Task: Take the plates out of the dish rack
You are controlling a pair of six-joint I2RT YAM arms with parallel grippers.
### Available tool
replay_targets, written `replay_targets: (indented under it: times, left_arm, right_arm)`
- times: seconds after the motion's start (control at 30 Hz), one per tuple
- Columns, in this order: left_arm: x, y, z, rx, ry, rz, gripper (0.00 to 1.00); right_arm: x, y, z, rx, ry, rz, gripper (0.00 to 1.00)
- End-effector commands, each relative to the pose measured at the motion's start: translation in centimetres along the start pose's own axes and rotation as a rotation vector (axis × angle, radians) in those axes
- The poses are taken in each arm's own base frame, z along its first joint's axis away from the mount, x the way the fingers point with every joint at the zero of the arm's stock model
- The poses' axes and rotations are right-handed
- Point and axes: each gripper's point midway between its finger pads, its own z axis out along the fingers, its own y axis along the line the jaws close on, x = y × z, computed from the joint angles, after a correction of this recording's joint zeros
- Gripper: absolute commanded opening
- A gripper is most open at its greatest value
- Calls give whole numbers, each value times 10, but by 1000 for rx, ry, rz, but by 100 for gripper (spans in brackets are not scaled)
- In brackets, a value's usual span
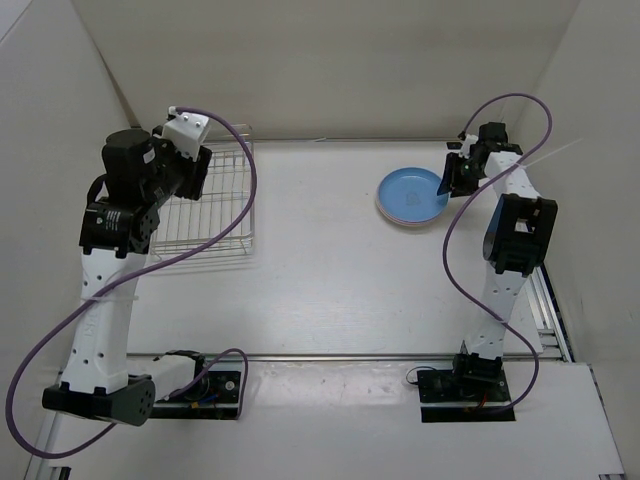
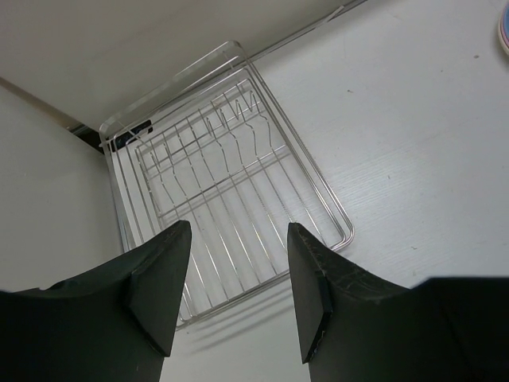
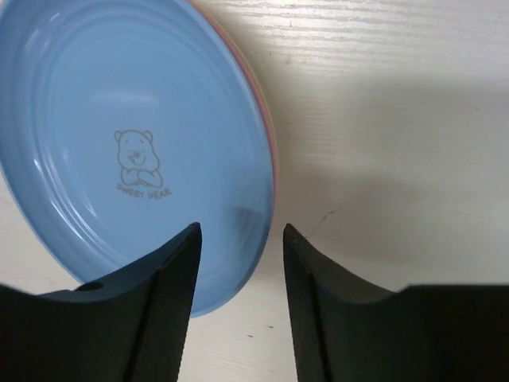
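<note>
Left gripper (image 2: 235, 298): I see its jaws parted with nothing between them, hovering over the dish rack on the left side of the bench.
Dish rack (image 1: 215, 200): from my wrist view its wires hold no plate; it sits far left, close to the wall.
Right gripper (image 3: 238, 298): jaws apart around the near rim of the blue plate, not clamped on it as far as I can judge.
Plates (image 1: 411, 194): stacked on the bench at far right, blue plate (image 3: 119, 151) on top, a pink edge showing beneath; the cream one I cannot see.
Step in hand: I judge this the grasp of the top plate.
Next move: close the right gripper on the blue rim without nudging the stack.
</note>
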Motion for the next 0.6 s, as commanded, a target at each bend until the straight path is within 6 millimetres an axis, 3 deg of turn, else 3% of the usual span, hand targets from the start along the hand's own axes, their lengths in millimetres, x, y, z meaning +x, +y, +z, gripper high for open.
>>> replay_targets:
  times: [0.0, 0.07, 0.3, 0.37, 0.4, 0.47, 0.57]
  left_arm:
    - [-3, -3, -7, 10, -31, -9, 62]
    - [5, -6, -2, 19, -9, -11, 62]
    - [26, -2, 3, -3, 8, -84, 62]
    - [49, -3, 11, -12, 47, -123, 71]
    - [54, 2, 7, -38, 45, -153, 88]
    - [77, 0, 15, -37, 70, -190, 100]
    - [104, 7, 21, -62, 102, -264, 100]
  right_arm:
    - [-13, 6, -22, 15, -49, -44, 52]
    - [-14, 8, -28, 16, -51, -45, 64]
    - [-18, 8, -46, 50, -80, -63, 77]
    - [-22, 4, -61, 51, -108, -52, 95]
    - [-22, 0, -75, 53, -128, -42, 98]
    - [-23, -4, -92, 54, -157, -22, 100]
    - [-15, -8, -134, 43, -215, -16, 100]
